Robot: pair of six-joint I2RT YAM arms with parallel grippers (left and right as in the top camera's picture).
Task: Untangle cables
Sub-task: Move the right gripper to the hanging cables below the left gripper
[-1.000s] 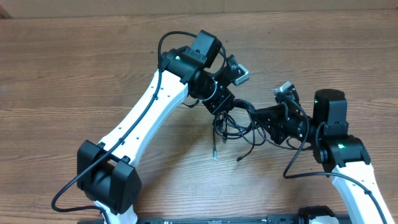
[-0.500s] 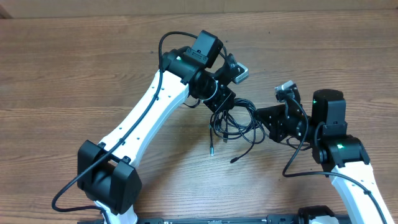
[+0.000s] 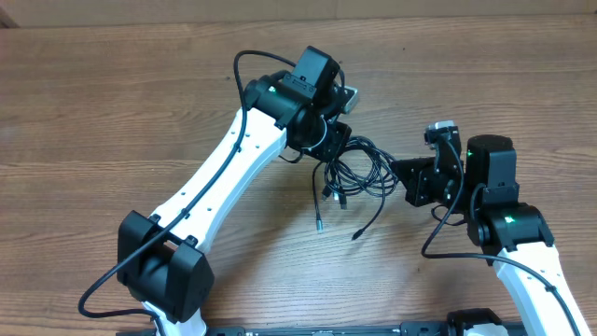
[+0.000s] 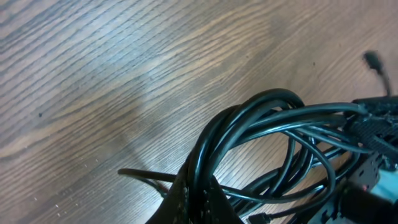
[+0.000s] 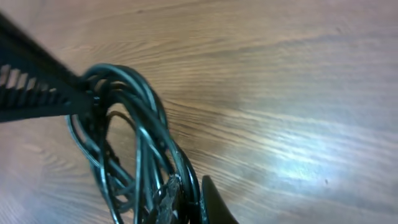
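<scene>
The cables [image 3: 356, 172] are a bunch of thin black loops hanging between my two arms above the wooden table [image 3: 112, 112], with two plug ends [image 3: 318, 224] dangling below. My left gripper [image 3: 328, 142] is shut on the bunch's upper left side. In the left wrist view its fingers [image 4: 200, 200] pinch several strands of the cables [image 4: 273, 124]. My right gripper [image 3: 399, 174] is shut on the bunch's right side. In the right wrist view its fingers [image 5: 189, 202] clamp the looped cables [image 5: 134, 146].
The left arm's white links [image 3: 224, 177] cross the table from the lower left. The right arm's base [image 3: 508, 233] stands at the lower right. Thicker black wires [image 3: 247, 61] run along both arms.
My left gripper has moved up and left, and my right gripper has shifted right and up. The bunch is stretched wider between them and the dangling plug ends have swung slightly.
</scene>
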